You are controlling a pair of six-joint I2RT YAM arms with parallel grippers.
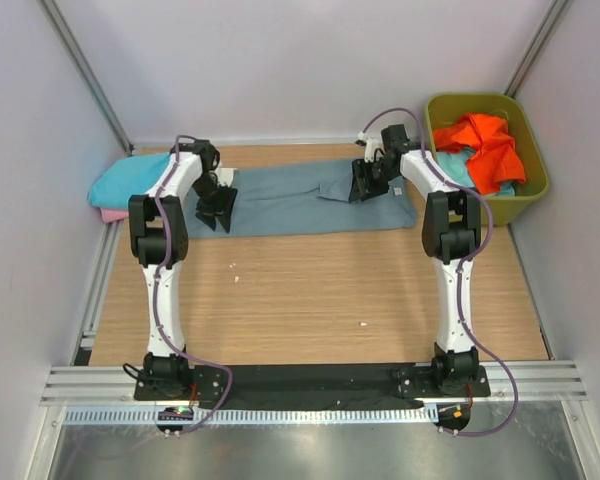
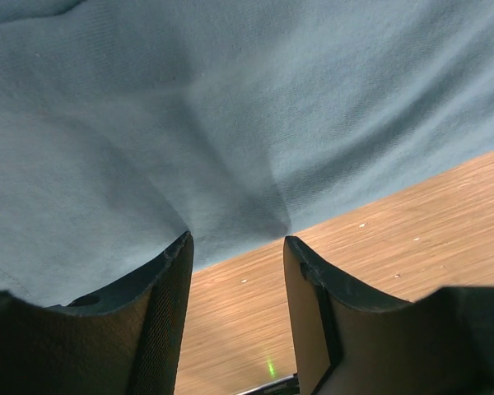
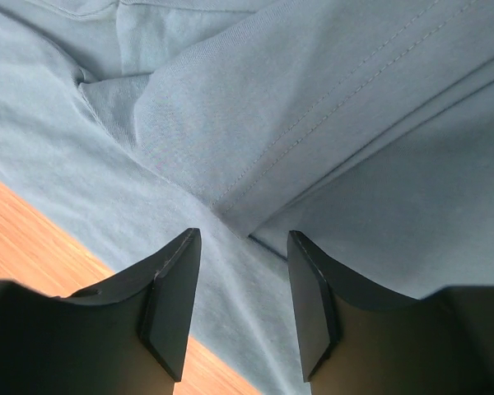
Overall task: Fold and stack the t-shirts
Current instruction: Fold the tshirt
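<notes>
Top external: grey-blue t-shirt (image 1: 300,200) lies flat across the far table (image 1: 310,290), left gripper (image 1: 217,207) and right gripper (image 1: 366,186) at its ends. Left wrist: jaws parted, shirt edge (slightly bulged) at their tips. Right wrist: jaws parted over a stitched hem.

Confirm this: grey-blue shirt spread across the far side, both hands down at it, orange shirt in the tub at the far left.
Not quite. The top view shows the tub with the orange shirt at the far right, not left. The rest holds: grey-blue shirt spread across the far side, left hand and right hand down at it.
</notes>
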